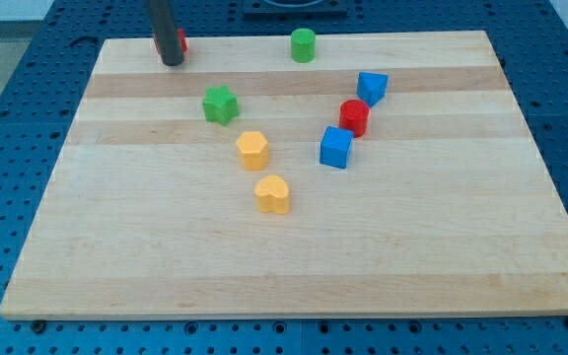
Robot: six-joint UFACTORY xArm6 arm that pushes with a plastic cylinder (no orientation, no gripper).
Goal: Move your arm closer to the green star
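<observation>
The green star [221, 104] lies on the wooden board [294, 266], upper left of the middle. My tip [172, 61] is near the board's top left edge, up and to the left of the star, with a clear gap between them. A red block [181, 42] is mostly hidden behind the rod; its shape cannot be made out.
A green cylinder [304, 45] stands at the top centre. A blue block [372, 88], a red cylinder [354, 117] and a blue cube [335, 148] cluster at the right of centre. A yellow hexagon [252, 150] and a yellow heart [273, 194] lie below the star.
</observation>
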